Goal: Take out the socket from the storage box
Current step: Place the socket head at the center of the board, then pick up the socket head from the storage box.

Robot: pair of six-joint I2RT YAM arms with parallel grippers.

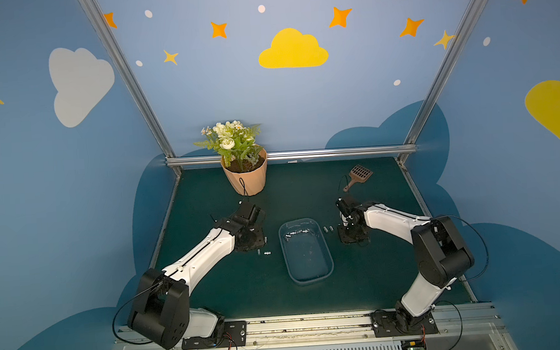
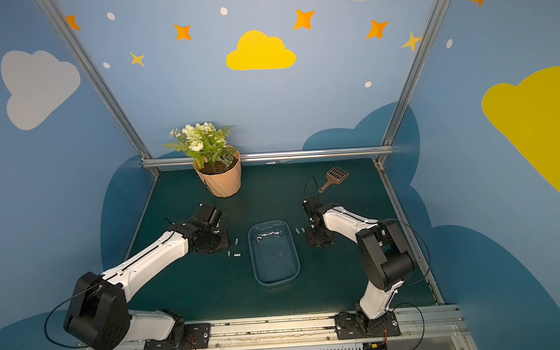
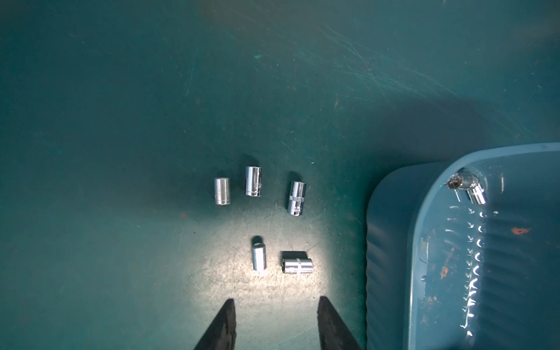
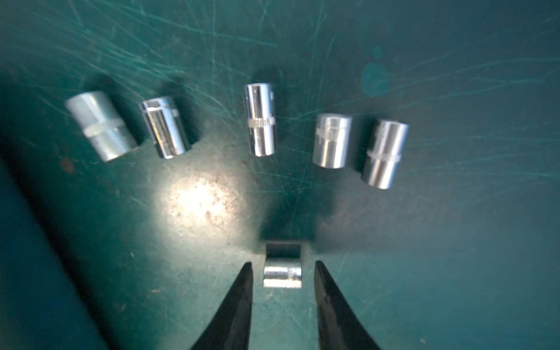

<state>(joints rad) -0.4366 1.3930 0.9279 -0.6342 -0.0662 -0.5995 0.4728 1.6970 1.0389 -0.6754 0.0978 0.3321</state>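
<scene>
**Storage box**: translucent bluish plastic. The floor carries orange-red specks, possibly rust.
**Sockets**: bright chrome silver, several with a fine knurled band round the middle.
**Table mat**: dark green with pale scratches.
**Flowerpot**: peach, ribbed.
**Flowers**: white and cream, with green fern.
**Scoop**: brown, grid-slotted.
**Arms**: white shells, black joints.
**Walls**: blue, with yellow and white clouds and orange stars.

I have the left arm and the right arm reaching forward from their bases, forearms angled inward. Both are bent so that the tools point down. The left gripper and the right gripper stand with jaws parted, clamping nothing.
</scene>
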